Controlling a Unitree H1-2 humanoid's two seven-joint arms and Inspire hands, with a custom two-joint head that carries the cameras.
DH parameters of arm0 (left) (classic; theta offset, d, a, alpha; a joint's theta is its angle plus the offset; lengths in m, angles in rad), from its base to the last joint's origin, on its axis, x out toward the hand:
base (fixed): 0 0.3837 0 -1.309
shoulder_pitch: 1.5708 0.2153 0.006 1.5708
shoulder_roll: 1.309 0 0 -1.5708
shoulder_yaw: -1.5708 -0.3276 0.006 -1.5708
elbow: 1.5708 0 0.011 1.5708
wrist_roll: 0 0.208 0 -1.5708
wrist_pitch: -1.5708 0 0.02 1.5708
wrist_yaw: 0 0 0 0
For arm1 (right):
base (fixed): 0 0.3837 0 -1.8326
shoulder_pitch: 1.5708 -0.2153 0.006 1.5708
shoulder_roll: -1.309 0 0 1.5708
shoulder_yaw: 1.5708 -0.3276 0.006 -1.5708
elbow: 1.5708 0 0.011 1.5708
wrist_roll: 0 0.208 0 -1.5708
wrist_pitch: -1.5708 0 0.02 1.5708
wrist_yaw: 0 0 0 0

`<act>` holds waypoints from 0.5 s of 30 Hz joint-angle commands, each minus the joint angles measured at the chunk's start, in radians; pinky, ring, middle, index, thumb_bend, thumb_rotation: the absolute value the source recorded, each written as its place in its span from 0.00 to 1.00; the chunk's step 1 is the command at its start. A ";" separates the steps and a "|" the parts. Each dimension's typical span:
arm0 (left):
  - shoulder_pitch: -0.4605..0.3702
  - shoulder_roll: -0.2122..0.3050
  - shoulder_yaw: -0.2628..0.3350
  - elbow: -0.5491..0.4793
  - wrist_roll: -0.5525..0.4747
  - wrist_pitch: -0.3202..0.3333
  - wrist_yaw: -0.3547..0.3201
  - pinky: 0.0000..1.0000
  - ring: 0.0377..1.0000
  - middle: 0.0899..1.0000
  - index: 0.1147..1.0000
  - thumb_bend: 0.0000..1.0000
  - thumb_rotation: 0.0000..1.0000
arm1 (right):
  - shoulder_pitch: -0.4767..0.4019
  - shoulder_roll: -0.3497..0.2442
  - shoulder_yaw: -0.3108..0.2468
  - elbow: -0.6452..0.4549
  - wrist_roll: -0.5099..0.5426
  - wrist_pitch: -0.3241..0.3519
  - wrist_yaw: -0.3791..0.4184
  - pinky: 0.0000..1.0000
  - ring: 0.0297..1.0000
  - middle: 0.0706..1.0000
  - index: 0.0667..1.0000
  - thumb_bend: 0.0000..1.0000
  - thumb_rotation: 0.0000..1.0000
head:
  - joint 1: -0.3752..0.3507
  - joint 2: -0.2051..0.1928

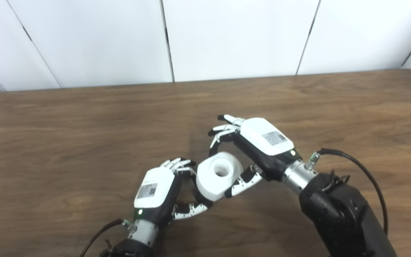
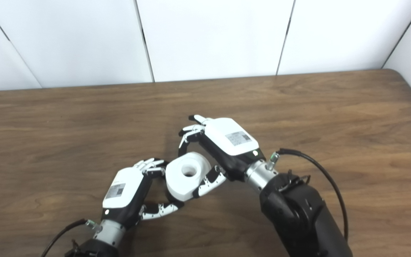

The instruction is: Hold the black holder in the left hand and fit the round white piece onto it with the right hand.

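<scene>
Left eye view: right hand point(image 1: 262, 142) gripped round white piece point(image 1: 218, 175) at lower centre, bore facing up. Left hand point(image 1: 159, 191) just left, fingers point(image 1: 191, 208) curled; black holder hidden, grasp unclear. Bench point(image 1: 66, 135) beneath.

A brown wood-grain table point(image 1: 84, 135) fills the lower view, its rounded far corners at ten and two o'clock. Behind, toward twelve o'clock, stand white wall panels point(image 1: 234, 35) split by dark seams, evenly lit.
</scene>
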 commanded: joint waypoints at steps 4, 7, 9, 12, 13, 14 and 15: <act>0.000 -0.002 -0.017 0.003 0.035 0.017 -0.052 0.90 0.88 0.80 0.42 0.51 0.05 | -0.022 -0.022 0.014 0.021 -0.032 -0.010 0.057 0.90 0.93 0.79 0.45 0.53 0.15 | 0.001 0.000; -0.001 -0.001 -0.017 0.003 0.036 0.019 -0.058 0.90 0.88 0.81 0.43 0.51 0.05 | -0.022 -0.023 0.013 0.018 -0.033 -0.003 0.070 0.91 0.93 0.80 0.45 0.52 0.15 | 0.001 0.001; -0.001 -0.001 -0.017 0.004 0.037 0.018 -0.055 0.90 0.88 0.80 0.43 0.51 0.05 | -0.022 -0.024 0.014 0.015 -0.037 0.002 0.079 0.91 0.93 0.80 0.45 0.52 0.15 | -0.001 -0.001; -0.002 -0.001 -0.017 0.006 0.034 0.014 -0.053 0.90 0.88 0.80 0.42 0.51 0.05 | -0.025 -0.028 0.017 0.015 -0.045 -0.001 0.087 0.91 0.94 0.80 0.55 0.91 0.27 | 0.000 0.000; -0.002 0.000 -0.017 0.007 0.032 0.013 -0.052 0.90 0.88 0.80 0.42 0.51 0.05 | -0.025 -0.029 0.017 0.016 -0.048 -0.003 0.089 0.91 0.94 0.81 0.56 0.94 0.29 | 0.001 0.000; -0.002 -0.001 -0.016 0.007 0.030 0.013 -0.052 0.90 0.88 0.80 0.42 0.51 0.05 | -0.026 -0.029 0.017 0.016 -0.051 -0.004 0.092 0.91 0.94 0.81 0.57 0.95 0.29 | 0.002 0.000; -0.002 -0.002 -0.016 0.007 0.028 0.013 -0.052 0.90 0.88 0.80 0.42 0.51 0.05 | -0.026 -0.028 0.016 0.016 -0.053 -0.005 0.094 0.91 0.94 0.81 0.58 0.95 0.30 | 0.002 0.000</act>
